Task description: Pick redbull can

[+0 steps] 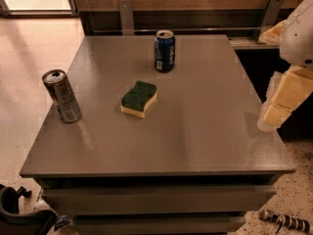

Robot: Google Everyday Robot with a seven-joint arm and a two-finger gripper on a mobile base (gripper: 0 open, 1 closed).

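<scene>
– So, where's the slim silver-grey metal redbull can (62, 96)?
– Upright near the left edge of the grey worktop (195, 131). The cream end effector (281, 102) hangs off the right edge, well apart from it, with the green-topped yellow sponge (139, 98) between them.
– Grip state?
– Open.

Warm, kinda dim light, brightest glow top left; soft sheen on the bench (195, 131), hand (286, 99) at the right edge lit pale yellow.
</scene>
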